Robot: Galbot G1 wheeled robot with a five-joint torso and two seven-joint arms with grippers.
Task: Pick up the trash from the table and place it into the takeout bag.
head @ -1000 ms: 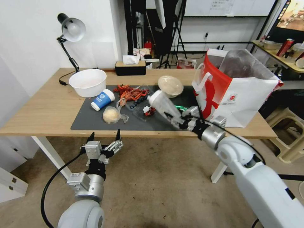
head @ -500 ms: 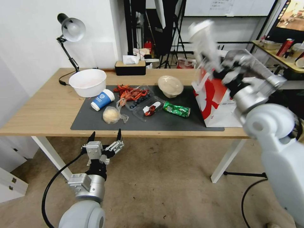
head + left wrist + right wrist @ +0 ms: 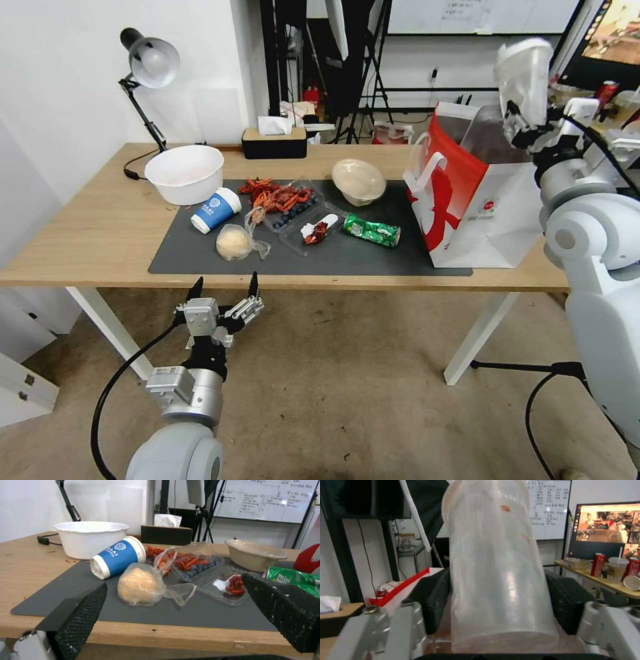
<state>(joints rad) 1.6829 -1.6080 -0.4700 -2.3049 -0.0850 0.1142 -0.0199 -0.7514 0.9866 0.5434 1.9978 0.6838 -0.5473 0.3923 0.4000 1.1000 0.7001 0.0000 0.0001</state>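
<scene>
Nearest you, at about 7 o'clock in the head view, your left gripper (image 3: 223,288) is held level in front of the front edge of the table (image 3: 100,227), its two black fingers spread wide with nothing between them. Through its wrist camera you look flat across the dark mat (image 3: 206,610): the bun in clear bag (image 3: 141,587) lies closest to the mat's front edge, the blue-and-white paper cup (image 3: 116,556) on its side just behind it, and the clear trays (image 3: 213,577) beside them with red crayfish shells (image 3: 188,561) and some blueberries. The crushed green can (image 3: 372,231) lies toward 3 o'clock on the mat, with bare mat in front of it. Farther back sit the beige bowl (image 3: 359,180) and a white bowl (image 3: 185,173); a strip of bare wood runs along the table's front.

At 1 o'clock your right gripper (image 3: 527,127) is raised above the open top of the takeout bag (image 3: 487,200), which stands at the table's right end with its base over the mat's corner. It is opening around the clear plastic cup (image 3: 496,580), black pads on both sides near the cup's base. The cup stands nearly upright, cloudy, with orange smears inside. Beyond the bag's far edge there are stands and a cluttered side table
</scene>
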